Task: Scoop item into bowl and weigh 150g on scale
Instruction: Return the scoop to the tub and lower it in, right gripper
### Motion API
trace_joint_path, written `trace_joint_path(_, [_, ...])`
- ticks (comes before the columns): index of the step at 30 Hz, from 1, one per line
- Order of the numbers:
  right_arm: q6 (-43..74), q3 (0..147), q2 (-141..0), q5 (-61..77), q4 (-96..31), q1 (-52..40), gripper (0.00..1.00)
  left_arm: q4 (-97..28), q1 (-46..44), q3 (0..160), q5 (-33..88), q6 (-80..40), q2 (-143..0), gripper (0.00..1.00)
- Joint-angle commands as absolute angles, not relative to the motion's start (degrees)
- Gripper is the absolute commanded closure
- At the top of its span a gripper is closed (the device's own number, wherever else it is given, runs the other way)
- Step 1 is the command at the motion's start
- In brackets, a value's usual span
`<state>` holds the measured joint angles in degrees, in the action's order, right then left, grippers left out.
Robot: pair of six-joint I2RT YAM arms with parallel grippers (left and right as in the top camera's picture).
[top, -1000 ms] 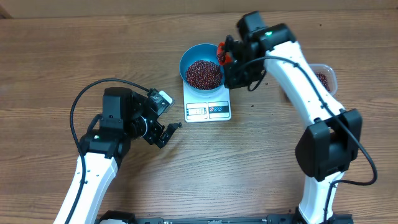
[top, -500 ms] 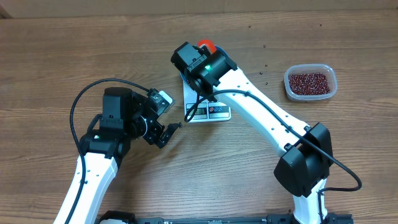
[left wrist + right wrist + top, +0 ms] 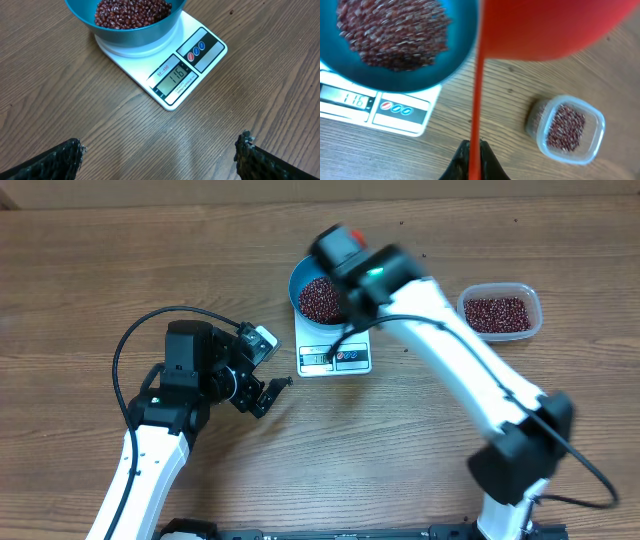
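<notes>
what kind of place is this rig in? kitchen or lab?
Most likely a robot lab bench, not a kitchen: bare wooden table, two robot arms, and a staged weighing setup of scale, bowl of beans and tub.

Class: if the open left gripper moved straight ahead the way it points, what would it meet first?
Probably the scale, its display end lying straight ahead between the open fingers, with the bowl behind it. The left gripper may tilt downward, so bare table could come first; depth is unclear.
</notes>
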<state>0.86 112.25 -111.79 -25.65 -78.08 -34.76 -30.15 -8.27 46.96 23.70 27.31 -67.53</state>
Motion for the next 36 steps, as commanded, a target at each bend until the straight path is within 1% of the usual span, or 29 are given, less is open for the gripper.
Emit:
trace_joint_path(1, [1.08, 114.1, -102.65, -16.71, -81.03, -25.65, 0.96, -30.0, -8.38, 47.0, 23.53, 26.76, -67.51, 0.0])
trace_joint_path(7, [0.78, 114.06, -100.09, -10.02, -89.52, -11.86, 0.96, -30.0, -8.38, 47.0, 23.55, 26.76, -67.51, 0.0])
trace_joint_path(10, [-2.46, 113.01, -100.6, -3.53, -93.25, -3.75, 0.96, -29.98, -8.38, 47.0, 23.53, 26.76, -67.51, 0.0])
trace_joint_path(14, [-5.89, 110.28, -101.78, 3.55, -93.58, 3.92, 0.96, -30.0, -8.38, 47.0, 23.53, 26.76, -67.51, 0.0])
trace_joint_path(16, [-8.45, 106.1, -102.8, 9.45, -91.88, 8.73, 0.96, -30.0, -8.38, 47.0, 23.53, 26.76, -67.51, 0.0])
trace_joint_path(20, [-12.36, 99.9, -103.07, 15.84, -88.71, 12.32, 0.96, -29.98, -8.38, 47.0, 23.53, 26.76, -67.51, 0.0])
trace_joint_path(24, [-12.29, 94.52, -103.07, 16.08, -84.51, 13.78, 0.96, -30.0, -8.38, 47.0, 23.55, 26.76, -67.51, 0.0])
trace_joint_path(30, [-10.31, 82.02, -103.11, 17.3, -72.73, 13.91, 0.96, -30.0, -8.38, 47.0, 23.53, 26.76, -67.51, 0.0])
trace_joint_path(34, [-8.34, 79.48, -103.11, 18.96, -69.56, 13.91, 0.91, -30.0, -8.38, 47.0, 23.55, 26.76, -67.51, 0.0])
trace_joint_path(36, [-7.51, 78.56, -103.11, 19.7, -67.77, 13.91, 0.86, -30.0, -8.38, 47.0, 23.53, 26.76, -67.51, 0.0])
